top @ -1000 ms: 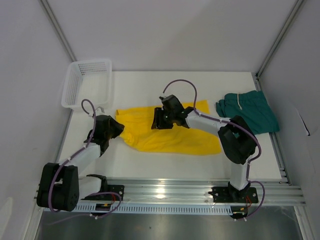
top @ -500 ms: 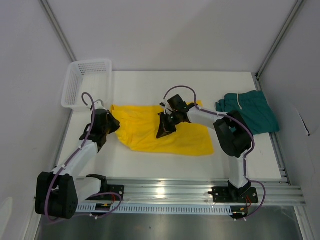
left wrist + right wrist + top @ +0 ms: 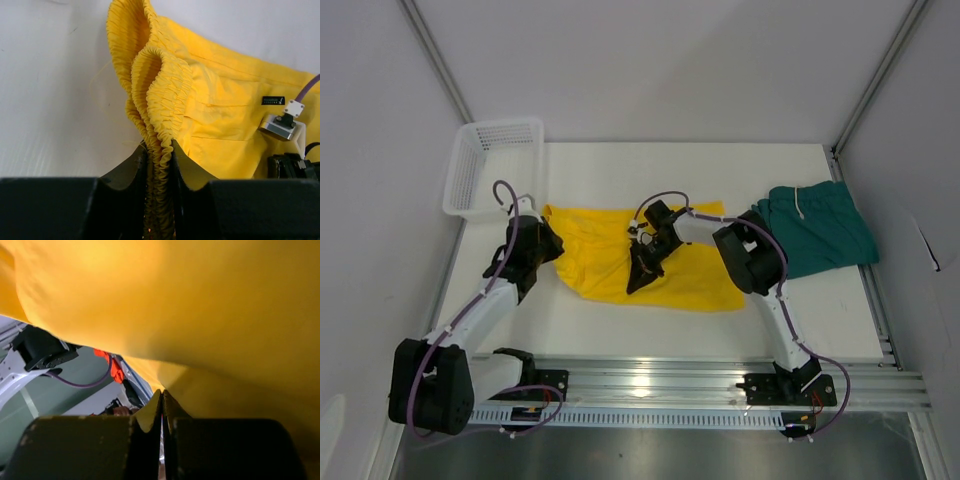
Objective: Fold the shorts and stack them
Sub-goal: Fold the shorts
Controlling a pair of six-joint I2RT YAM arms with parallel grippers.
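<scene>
Left gripper (image 3: 159,165) reaches forward, clamped on the yellow shorts' (image 3: 600,250) gathered waistband; right gripper (image 3: 638,278), arm bent leftward, pinches their near edge.

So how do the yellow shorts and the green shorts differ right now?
The yellow shorts lie mid-table, spread wide; the green shorts lie folded near the right edge. The yellow pair is held by both arms, the left hand shut on its gathered waistband and the right hand pinching a fold; the green pair is untouched. Green shows a white drawstring, yellow a small black logo. Both rest on the white table.
</scene>
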